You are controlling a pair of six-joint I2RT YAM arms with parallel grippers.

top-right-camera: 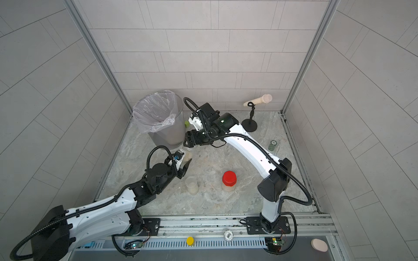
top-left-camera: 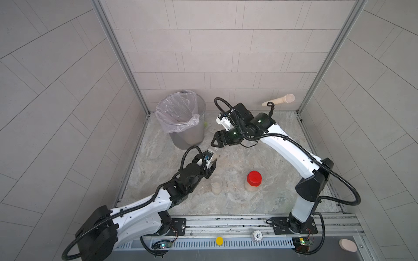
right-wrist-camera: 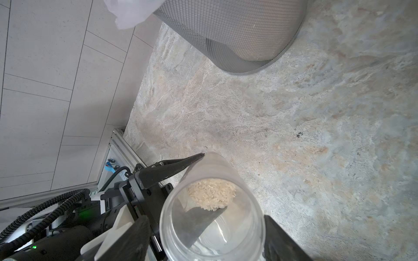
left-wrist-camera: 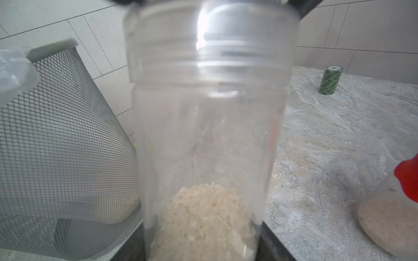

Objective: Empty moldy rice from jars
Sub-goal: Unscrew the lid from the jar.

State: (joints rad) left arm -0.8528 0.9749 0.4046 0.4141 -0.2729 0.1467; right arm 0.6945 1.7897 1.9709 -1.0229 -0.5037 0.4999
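Observation:
My left gripper [top-left-camera: 210,161] [left-wrist-camera: 203,248] is shut on a clear jar [top-right-camera: 186,156] [left-wrist-camera: 203,135], holding it tilted in the air in front of the bin. Moldy rice [left-wrist-camera: 203,214] [right-wrist-camera: 211,193] lies in the jar's lower end. My right gripper [top-left-camera: 216,145] [right-wrist-camera: 207,237] stands open around the jar's clear lid [right-wrist-camera: 212,226], one finger against the rim and a small gap at the other. A second clear-lidded jar [top-left-camera: 216,185] and a red-lidded jar [top-left-camera: 253,180] [left-wrist-camera: 395,214], both with rice, stand on the floor nearer the front.
A metal mesh bin [top-left-camera: 181,117] [left-wrist-camera: 56,135] with a plastic liner stands at the back left, close to both grippers. A small dark green cylinder [top-right-camera: 273,145] sits at the right. A black stand with a beige handle [top-right-camera: 250,125] is at the back right.

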